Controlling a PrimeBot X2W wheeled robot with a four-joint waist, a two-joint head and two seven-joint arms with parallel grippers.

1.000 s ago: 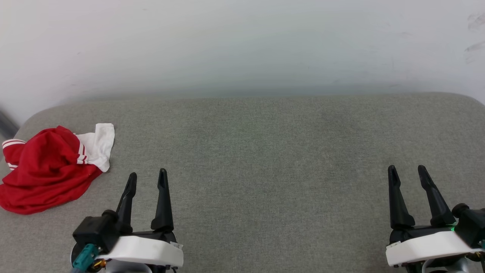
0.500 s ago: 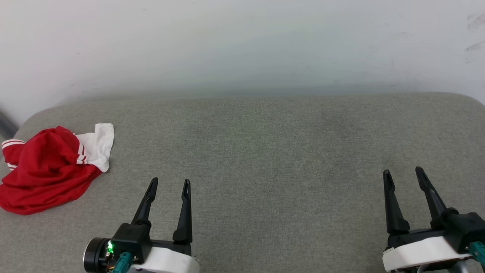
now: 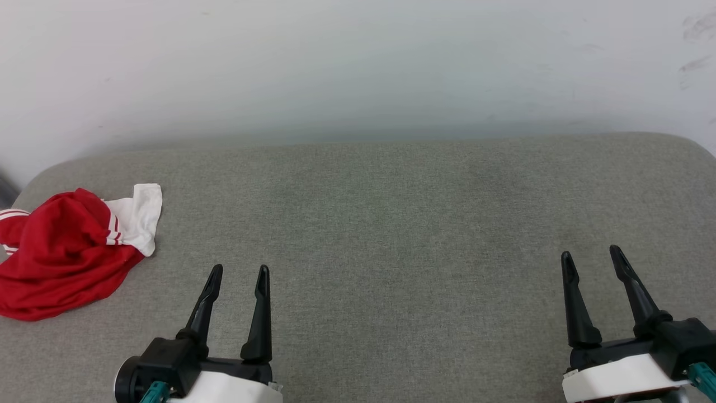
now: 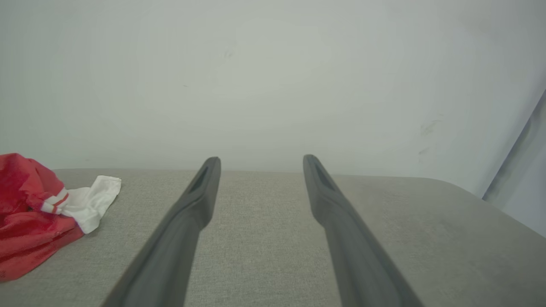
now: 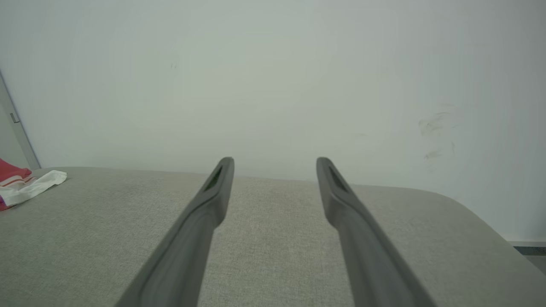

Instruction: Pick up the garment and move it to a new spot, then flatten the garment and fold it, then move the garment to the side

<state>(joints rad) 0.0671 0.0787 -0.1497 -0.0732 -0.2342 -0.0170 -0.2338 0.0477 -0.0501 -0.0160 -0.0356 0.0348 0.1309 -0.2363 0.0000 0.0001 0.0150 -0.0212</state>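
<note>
The garment [image 3: 61, 254] lies crumpled at the far left of the grey cushioned surface [image 3: 391, 212], red cloth with a white sleeve panel and red-and-white striped trim. It also lies at the left edge of the left wrist view as the garment [image 4: 30, 213] and as a small piece of the garment [image 5: 25, 185] in the right wrist view. My left gripper [image 3: 238, 271] stands open to the right of it, apart from it, nothing between its fingers. At the lower right my right gripper [image 3: 592, 254] is open and empty, far from the cloth.
A pale wall [image 3: 358, 67] rises directly behind the surface. The surface's back corners are rounded, and its right end [image 5: 490, 230] drops off to the floor. A grey vertical strip [image 4: 520, 157] stands at the right of the left wrist view.
The left gripper shifted to the right and toward me away from the garment, then settled slightly left. The right gripper drew back a little. The camera view shifted slightly. Both stayed open.
</note>
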